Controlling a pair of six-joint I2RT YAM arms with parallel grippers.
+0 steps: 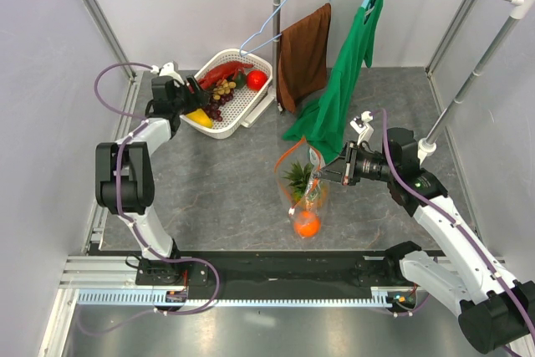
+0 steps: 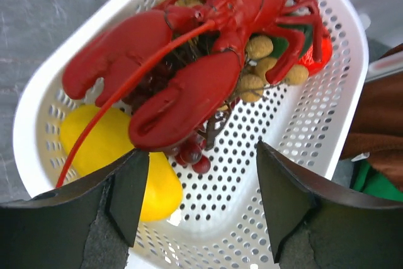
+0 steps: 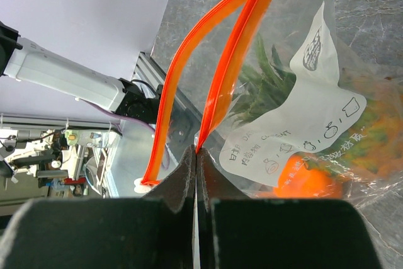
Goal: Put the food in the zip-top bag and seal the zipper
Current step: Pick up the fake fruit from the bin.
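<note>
The clear zip-top bag stands at the table's middle, mouth open. It holds the pineapple and the orange ball, which shows under the white label in the right wrist view. My right gripper is shut on the red-orange zipper strip at the bag's mouth; its two strips stand apart. My left gripper is open and empty just above the white basket's near end. The yellow fruit and tan grape bunch lie in the basket.
A red toy lobster, dark red grapes and a red tomato also lie in the basket. A brown cloth and a green shirt hang from a rack just behind the bag.
</note>
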